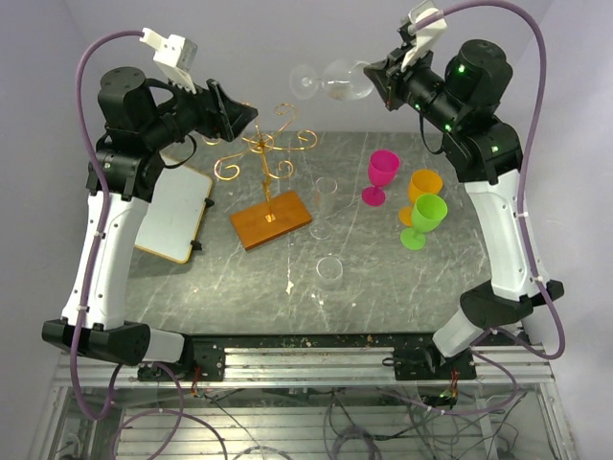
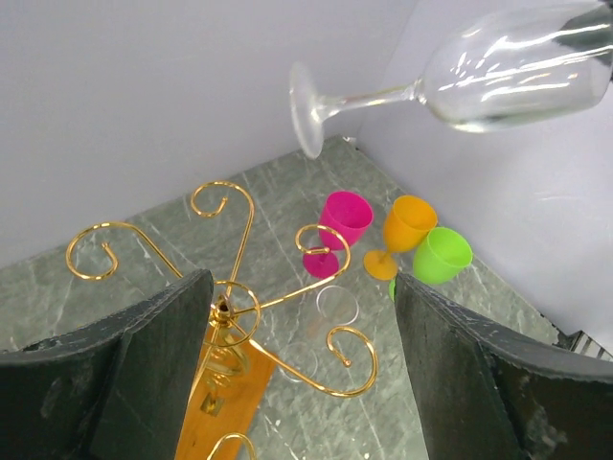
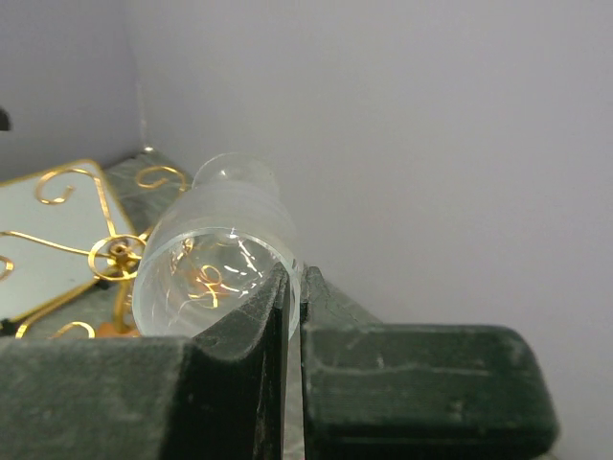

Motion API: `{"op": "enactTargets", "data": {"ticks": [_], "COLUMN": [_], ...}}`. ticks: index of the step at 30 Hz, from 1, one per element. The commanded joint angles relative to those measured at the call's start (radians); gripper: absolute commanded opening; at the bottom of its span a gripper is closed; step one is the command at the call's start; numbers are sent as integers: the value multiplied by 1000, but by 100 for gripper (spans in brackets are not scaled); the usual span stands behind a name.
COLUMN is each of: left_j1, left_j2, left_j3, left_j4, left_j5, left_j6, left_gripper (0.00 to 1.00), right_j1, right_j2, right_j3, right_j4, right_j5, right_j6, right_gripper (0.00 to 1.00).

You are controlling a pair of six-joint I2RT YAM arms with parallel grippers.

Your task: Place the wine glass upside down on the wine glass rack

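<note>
My right gripper (image 1: 381, 81) is shut on the rim of a clear wine glass (image 1: 335, 80), held high and lying sideways, foot pointing left. The glass is left of centre in the right wrist view (image 3: 218, 257), its rim pinched between the fingers (image 3: 254, 331), and shows at the top of the left wrist view (image 2: 479, 72). The gold wire rack (image 1: 263, 153) with scroll arms stands on its orange-brown wooden base (image 1: 271, 219), below and left of the glass. My left gripper (image 1: 244, 115) is open and empty, hovering just above the rack's top (image 2: 230, 311).
Pink (image 1: 381, 175), orange (image 1: 422, 188) and green (image 1: 424, 219) plastic goblets stand at the right. Clear glasses (image 1: 326, 196) stand near the rack base, one rim (image 1: 329, 269) nearer the front. A white rounded board (image 1: 177, 212) lies at the left.
</note>
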Motion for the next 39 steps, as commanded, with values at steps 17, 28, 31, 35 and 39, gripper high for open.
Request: {"op": "enactTargets", "data": {"ticks": [17,28,31,35,39], "left_j1": [-48,-50,-50,-50,-47], "left_j2": [36,43,33,25,15], "left_j3": [-60,-70,-80,-85,-82], "left_j4": [138,165,178,187,201], "left_j5": [-33,-14,-13,-2,7], "left_j6": [-102,-104,-113,-117,-123], "left_gripper": [64,43,34,17,7], "right_j1": [31,31,31,31,31], "right_j2": [66,44,34,29,22], "right_j3": [89,53,41,30,19], "right_j4": [81,82,84,87,88], "right_j5": [-292,-340,-334,-345,-355], "right_j6": [202,204,194,193,182], "right_gripper": [0,0,0,0,0]}}
